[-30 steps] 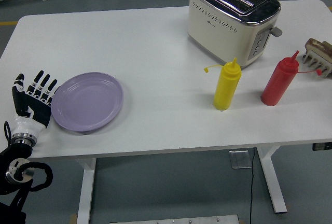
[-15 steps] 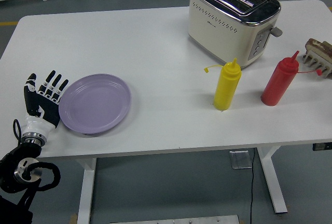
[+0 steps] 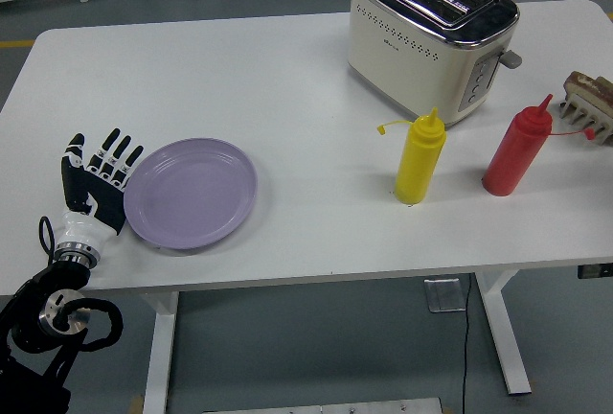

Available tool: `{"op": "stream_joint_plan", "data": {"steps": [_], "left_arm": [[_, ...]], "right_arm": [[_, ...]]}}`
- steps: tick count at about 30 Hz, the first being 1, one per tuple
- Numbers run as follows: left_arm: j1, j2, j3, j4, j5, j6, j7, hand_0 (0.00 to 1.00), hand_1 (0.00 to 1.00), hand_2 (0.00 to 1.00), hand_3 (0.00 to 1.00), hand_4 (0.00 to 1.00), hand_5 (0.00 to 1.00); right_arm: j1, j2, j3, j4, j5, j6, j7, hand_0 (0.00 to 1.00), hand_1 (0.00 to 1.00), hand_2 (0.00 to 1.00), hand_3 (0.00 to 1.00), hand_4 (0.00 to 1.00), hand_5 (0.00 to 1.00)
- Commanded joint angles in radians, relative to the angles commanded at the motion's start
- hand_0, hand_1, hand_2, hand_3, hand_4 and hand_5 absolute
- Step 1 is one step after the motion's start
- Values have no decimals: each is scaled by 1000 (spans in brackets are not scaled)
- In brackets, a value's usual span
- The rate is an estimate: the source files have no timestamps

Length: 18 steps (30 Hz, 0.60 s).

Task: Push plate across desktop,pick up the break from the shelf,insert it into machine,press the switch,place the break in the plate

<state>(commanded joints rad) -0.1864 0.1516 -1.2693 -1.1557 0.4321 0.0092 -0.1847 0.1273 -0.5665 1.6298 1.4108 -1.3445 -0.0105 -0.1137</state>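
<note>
- Since the earlier frames, the plate (image 3: pixel 191 193) has slid to the right across the table (image 3: pixel 287 98), and the left hand (image 3: pixel 96 182) has come along with it.
- Left hand stands at the plate's left rim, palm side against it, fingers (image 3: pixel 113 150) straight, spread apart and pointing away from the robot; it grips nothing.
- Its black arm rises from the lower left corner, below the table's near edge.
- Right hand is out of view.
- Plate is lilac, empty, lying flat on the left part of the table, near the front edge.
- Toaster (image 3: pixel 430 33), cream with a chrome top and two slots, sits at the far right part of the table; its lever (image 3: pixel 510 57) sticks out on the right end.
- Yellow bottle (image 3: pixel 419 157) stands upright in front of the toaster, its cap hanging on a strap to the left.
- Red bottle (image 3: pixel 517 148) stands upright to the right of the yellow one, apart from it.
- Rack (image 3: pixel 590 106) holding a brown slice of bread sits at the right edge of the table, partly cut off by the frame, just beyond the red bottle's tip.
- Shoes of people show on the floor past the far edge.
</note>
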Motion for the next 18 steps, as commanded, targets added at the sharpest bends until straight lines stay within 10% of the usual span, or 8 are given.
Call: {"op": "stream_joint_plan", "data": {"steps": [18], "left_arm": [[-34,-22,47,23,-13,-2,-2,837,878,929,854,656,998]], "right_arm": [[149,-1,-187,-79,-578,52,-63,877,844,837,848,788,359]]}}
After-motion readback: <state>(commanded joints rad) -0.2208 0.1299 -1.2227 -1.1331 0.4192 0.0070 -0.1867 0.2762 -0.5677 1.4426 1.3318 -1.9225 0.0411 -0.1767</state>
